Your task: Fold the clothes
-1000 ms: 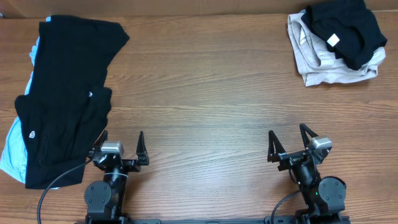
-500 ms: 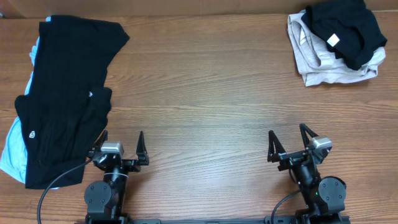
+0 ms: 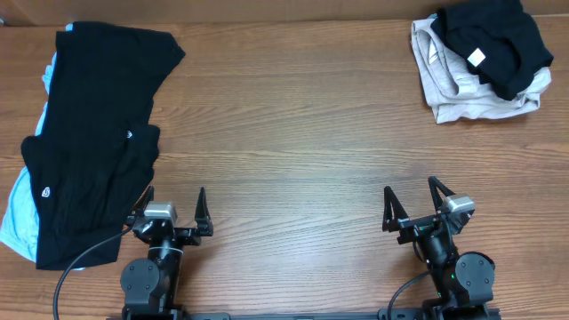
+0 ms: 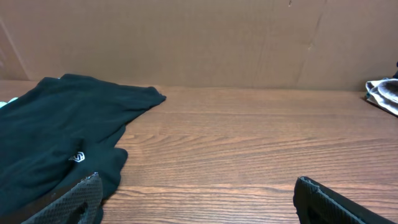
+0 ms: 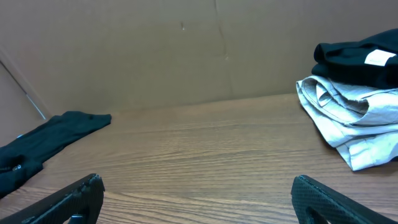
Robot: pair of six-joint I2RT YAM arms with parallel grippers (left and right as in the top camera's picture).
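Both arms sit parked at the near edge of the tabletop (image 3: 293, 142), and neither touches any fabric. The left tool (image 3: 173, 204) has its fingers spread wide and holds nothing; the right tool (image 3: 412, 197) is just as wide and just as empty. Both look ready to reach rather than midway through a grasp. The black clothes (image 3: 93, 133) lie spread flat along the left side, running from the far edge to just beside the left tool. They overlap each other and cover a pale blue cloth (image 3: 16, 218) that shows only along the left rim. They seem to be the unfolded stock, placed where the left arm can get a corner. In the far right corner is a white cloth (image 3: 458, 93), bunched into a loose bundle. A dark piece (image 3: 498, 36) with a white label (image 3: 477, 58) is draped over it. That heap may be the finished stack or more work; its rumpled edges leave this unclear. The wide bare middle looks like the working space, so the fold seems not yet begun.
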